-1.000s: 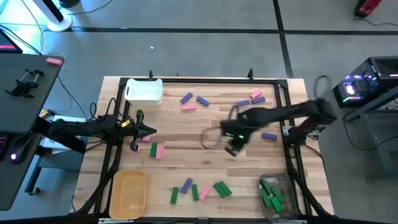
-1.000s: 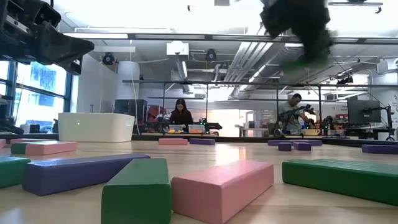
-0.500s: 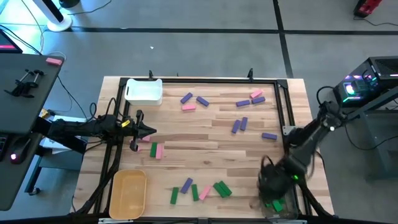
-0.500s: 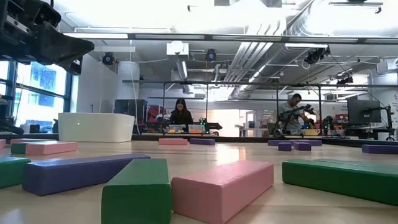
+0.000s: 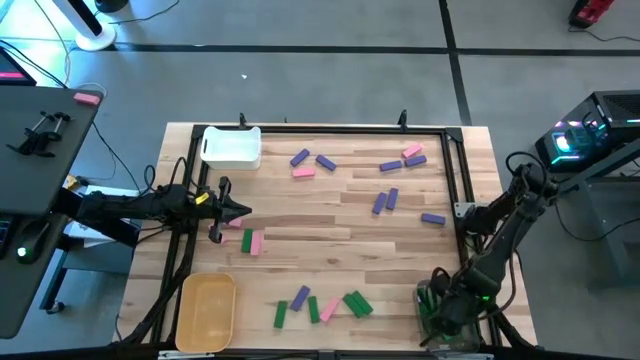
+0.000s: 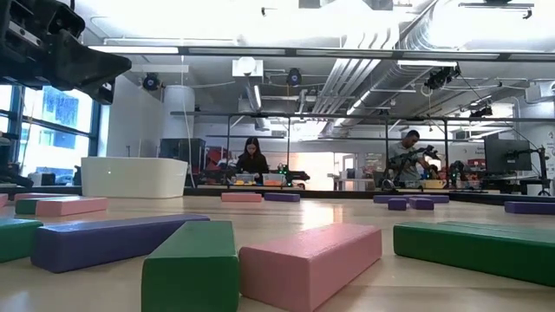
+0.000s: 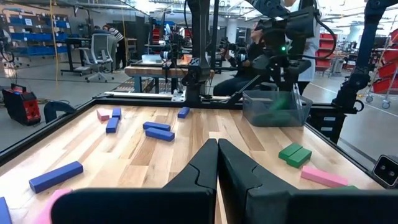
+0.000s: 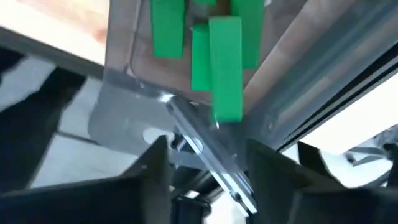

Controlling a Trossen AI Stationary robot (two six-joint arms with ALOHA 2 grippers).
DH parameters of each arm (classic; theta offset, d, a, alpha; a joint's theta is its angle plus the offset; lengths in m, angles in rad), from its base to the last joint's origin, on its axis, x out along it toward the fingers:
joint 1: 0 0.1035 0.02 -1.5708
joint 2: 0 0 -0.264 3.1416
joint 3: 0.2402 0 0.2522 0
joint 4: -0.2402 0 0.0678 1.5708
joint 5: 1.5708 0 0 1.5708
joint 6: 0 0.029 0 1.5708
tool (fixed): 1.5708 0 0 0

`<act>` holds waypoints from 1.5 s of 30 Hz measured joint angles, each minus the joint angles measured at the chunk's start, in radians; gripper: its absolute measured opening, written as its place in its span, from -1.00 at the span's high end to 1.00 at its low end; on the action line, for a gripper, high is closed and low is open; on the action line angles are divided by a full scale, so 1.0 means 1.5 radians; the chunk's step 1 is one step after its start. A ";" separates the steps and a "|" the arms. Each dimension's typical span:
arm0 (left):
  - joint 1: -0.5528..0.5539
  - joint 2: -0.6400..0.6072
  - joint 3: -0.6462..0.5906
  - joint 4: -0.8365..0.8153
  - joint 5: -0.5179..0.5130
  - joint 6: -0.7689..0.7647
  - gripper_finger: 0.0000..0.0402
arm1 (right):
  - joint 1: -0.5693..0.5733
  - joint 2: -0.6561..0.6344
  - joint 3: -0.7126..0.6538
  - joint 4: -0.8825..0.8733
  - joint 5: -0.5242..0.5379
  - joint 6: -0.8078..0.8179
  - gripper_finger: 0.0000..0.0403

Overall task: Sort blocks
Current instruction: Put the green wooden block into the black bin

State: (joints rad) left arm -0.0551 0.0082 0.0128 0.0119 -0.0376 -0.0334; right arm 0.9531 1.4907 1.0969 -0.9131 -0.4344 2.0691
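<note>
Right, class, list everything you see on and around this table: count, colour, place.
table: one, pale wood, centre
white bin: one, table's top-left corner in the high view
yellow bin: one, bottom-left corner
clear bin: one, bottom-right corner
purple blocks: about nine, mostly upper half
pink blocks: about six, scattered
loose green blocks: about five, mostly lower edge
binned green blocks: several, inside the clear bin
people: several, in the room around
left pincer: one, dark, shut, left edge
right pincer: one, dark, open, above the clear bin
</note>
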 joint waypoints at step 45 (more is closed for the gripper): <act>0.000 0.000 0.000 0.000 0.000 0.000 1.00 | -0.272 0.342 0.372 -0.017 0.166 -0.548 0.06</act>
State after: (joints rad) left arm -0.0551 0.0080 0.0127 0.0120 -0.0376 -0.0334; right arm 0.5453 2.0036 1.6555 -0.9390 -0.1849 1.2470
